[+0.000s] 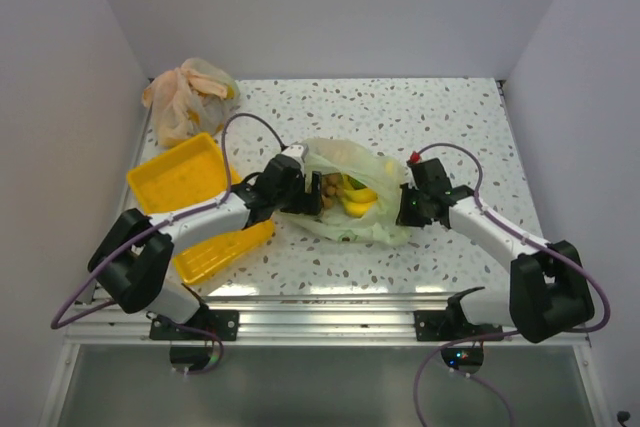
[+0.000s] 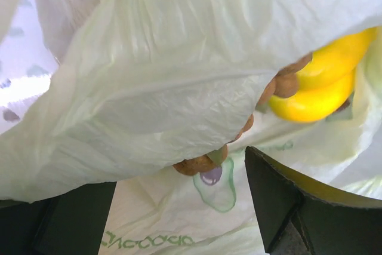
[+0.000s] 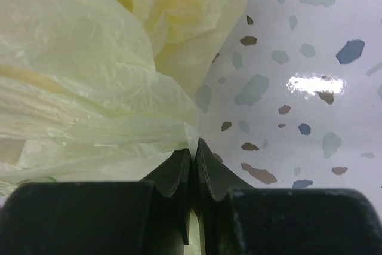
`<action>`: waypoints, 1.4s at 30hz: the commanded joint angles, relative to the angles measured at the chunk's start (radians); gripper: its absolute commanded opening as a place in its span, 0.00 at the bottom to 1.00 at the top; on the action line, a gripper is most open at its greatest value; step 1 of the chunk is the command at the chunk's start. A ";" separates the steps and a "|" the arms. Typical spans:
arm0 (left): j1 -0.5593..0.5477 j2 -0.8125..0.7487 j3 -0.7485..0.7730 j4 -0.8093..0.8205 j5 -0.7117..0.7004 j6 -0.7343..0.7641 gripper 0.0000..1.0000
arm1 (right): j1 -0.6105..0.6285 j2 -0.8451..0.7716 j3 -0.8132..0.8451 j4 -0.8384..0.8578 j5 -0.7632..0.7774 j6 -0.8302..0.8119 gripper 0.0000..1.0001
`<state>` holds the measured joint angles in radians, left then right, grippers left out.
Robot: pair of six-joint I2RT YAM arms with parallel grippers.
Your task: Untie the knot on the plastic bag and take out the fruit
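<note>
Bag (image 1: 365,162) lies mid-table (image 1: 450,117) between the two arms, its mouth open toward the left arm. Bananas (image 1: 358,199) and a cluster of brown fruits (image 1: 328,187) show inside the mouth; the rest of the contents are hidden under plastic. Left gripper (image 2: 179,219) is at the mouth with its fingers spread wide and nothing held. A fold of the bag drapes just above it, and the brown fruits sit just ahead, between the fingers. Right gripper (image 3: 194,150) is at the bag's right edge, jaws pressed together with a sliver of pale green film between them, pinching the plastic low against the table. Yellow tray (image 1: 180,175) sits left of the bag, beside the left arm. It lies partly under that arm. Orange-beige bag (image 1: 185,97) is in the far left corner, well apart.
</note>
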<state>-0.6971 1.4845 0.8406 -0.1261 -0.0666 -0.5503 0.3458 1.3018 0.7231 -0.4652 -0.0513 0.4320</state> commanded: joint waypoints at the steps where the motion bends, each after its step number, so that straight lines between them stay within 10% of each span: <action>1: 0.036 0.023 0.109 0.063 -0.084 0.004 0.91 | -0.004 -0.001 0.027 0.105 -0.025 0.011 0.08; 18: 0.041 0.057 0.284 0.016 -0.177 -0.036 1.00 | -0.002 -0.072 0.033 0.241 -0.124 0.123 0.14; 27: -0.084 -0.007 0.376 -0.144 -0.366 0.085 0.83 | -0.001 -0.107 0.033 0.231 -0.124 0.119 0.12; 42: -0.073 0.382 0.710 -0.210 -0.372 0.228 0.64 | -0.002 -0.125 0.016 0.231 -0.133 0.132 0.09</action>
<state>-0.7837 1.8313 1.4738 -0.3042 -0.4023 -0.3729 0.3458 1.2079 0.7441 -0.2626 -0.1757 0.5507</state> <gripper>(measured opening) 0.651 0.098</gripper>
